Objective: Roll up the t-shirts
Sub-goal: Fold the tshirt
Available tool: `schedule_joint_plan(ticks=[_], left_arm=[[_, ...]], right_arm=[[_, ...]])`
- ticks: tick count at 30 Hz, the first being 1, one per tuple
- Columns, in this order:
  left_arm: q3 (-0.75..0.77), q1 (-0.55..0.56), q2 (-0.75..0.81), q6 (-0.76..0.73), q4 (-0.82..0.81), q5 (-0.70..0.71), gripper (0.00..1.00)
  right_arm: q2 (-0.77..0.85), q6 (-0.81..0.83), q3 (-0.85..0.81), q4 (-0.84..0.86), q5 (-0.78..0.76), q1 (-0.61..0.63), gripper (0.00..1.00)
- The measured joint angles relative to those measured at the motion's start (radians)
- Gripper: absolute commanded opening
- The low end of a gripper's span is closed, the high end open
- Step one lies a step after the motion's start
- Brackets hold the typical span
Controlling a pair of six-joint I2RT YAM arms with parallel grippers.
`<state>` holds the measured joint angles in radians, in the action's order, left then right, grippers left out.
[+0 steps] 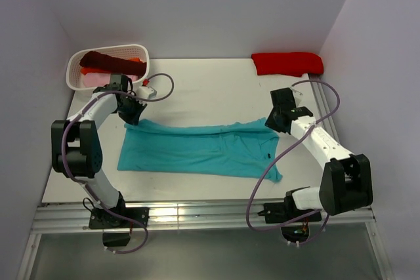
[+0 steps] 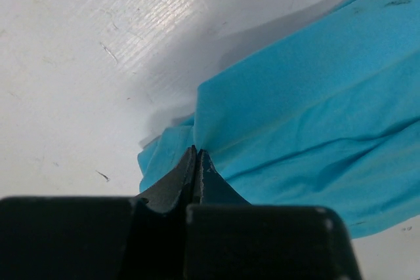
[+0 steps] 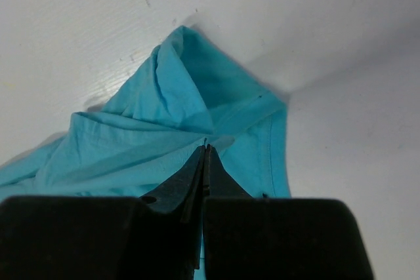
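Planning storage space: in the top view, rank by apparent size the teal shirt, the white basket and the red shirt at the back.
1. teal shirt
2. white basket
3. red shirt, clearly smaller than the basket

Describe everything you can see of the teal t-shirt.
The teal t-shirt is soft, thin cloth, spread crosswise and mostly flat on the white table, wrinkled, with a stitched hem. Its far edge is rumpled and raised at both corners, where the shut left end effector and right end effector meet it with their tips; whether they pinch it is unclear.
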<state>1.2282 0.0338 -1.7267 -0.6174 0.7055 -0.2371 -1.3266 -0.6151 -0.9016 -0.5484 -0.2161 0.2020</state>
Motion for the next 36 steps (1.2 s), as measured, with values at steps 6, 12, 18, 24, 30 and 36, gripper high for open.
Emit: schedule_joint_plan(ticks=[6,12,18,24,30,36], left_arm=[[-0.003,0.008,0.007,0.000,-0.010,0.012,0.00],[-0.035,0.008,0.030,0.000,-0.017,0.039,0.00],[-0.035,0.009,0.031,-0.001,-0.016,0.049,0.00],[-0.063,0.010,0.055,-0.013,-0.018,0.053,0.16],[-0.080,0.010,0.055,-0.027,-0.008,0.077,0.41],[-0.081,0.010,0.055,-0.026,0.005,0.079,0.50]], right_arm=[[0.025,-0.017,0.041,0.013,0.000,-0.013,0.00],[0.090,-0.039,0.144,0.033,0.029,-0.013,0.00],[0.127,-0.056,0.197,0.041,0.060,-0.013,0.00],[0.128,-0.062,0.233,0.058,0.079,-0.013,0.00],[0.127,-0.073,0.265,0.062,0.093,-0.013,0.26],[0.137,-0.071,0.270,0.060,0.094,-0.015,0.44]])
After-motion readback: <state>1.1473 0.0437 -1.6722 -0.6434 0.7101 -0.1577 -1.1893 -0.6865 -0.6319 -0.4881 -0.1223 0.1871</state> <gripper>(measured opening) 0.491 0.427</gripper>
